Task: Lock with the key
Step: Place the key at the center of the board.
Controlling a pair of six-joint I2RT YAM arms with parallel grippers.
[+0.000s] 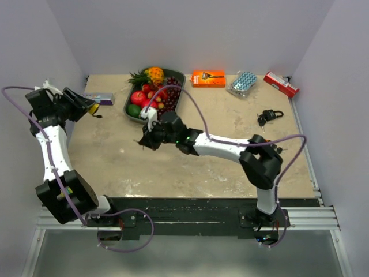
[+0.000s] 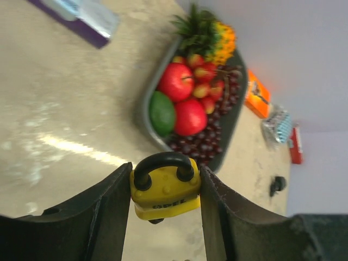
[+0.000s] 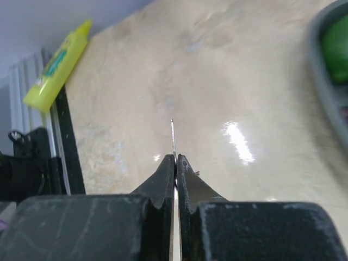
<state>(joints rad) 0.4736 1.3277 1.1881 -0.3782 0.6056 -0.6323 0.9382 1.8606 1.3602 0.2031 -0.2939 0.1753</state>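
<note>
Beige tabletop (image 1: 202, 167) bears a tray (image 2: 143, 117) of apples (image 2: 175, 81), cherries (image 2: 217, 117); left jaws clamp padlock (image 2: 163, 193).

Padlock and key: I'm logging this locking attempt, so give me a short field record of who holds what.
left gripper: shut on the yellow padlock, shackle end facing away from the wrist camera
right gripper: shut on the key, thin blade sticking out ahead of the gripper
key to padlock: apart, key not inserted
behind the padlock: fruit tray
</note>
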